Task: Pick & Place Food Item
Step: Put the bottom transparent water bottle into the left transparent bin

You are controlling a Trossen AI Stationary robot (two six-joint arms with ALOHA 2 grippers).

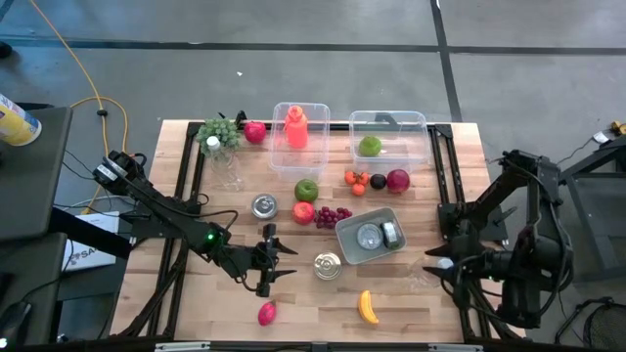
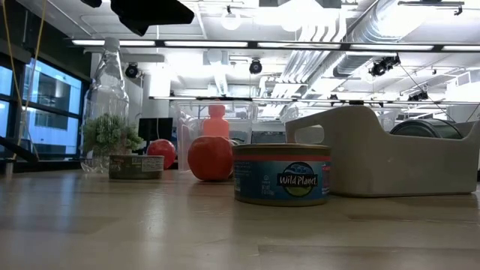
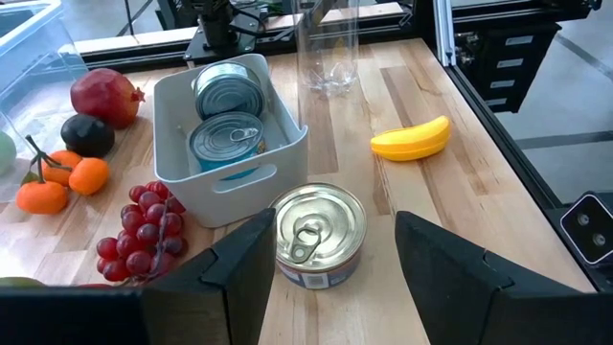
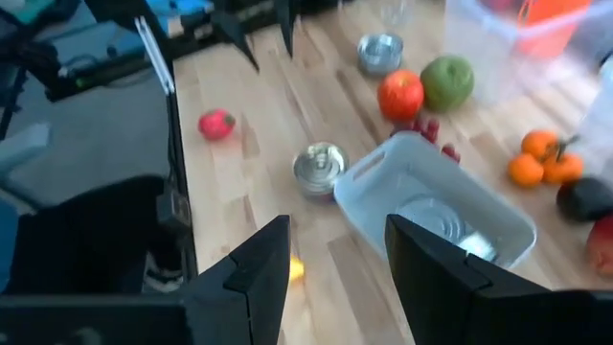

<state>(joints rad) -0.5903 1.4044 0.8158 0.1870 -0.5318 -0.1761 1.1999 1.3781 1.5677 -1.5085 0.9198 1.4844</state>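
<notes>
The left gripper (image 1: pixel 272 262), fingers apart, is hovering just left of the tin can (image 1: pixel 328 266), which stands near the grey bin (image 1: pixel 344 231). It should be straddling the can squarely before closing. The right gripper (image 1: pixel 437 262) is moving, part open, at the right.

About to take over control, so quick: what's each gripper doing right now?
Left gripper: open, empty, lined up on the silver pull-tab tin can standing on the wooden table.
Right gripper: open, empty, moving at the table's right edge.

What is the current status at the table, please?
Left gripper open, facing the loose can. Right gripper open, moving at table's right edge. Nothing held; path clear.
</notes>
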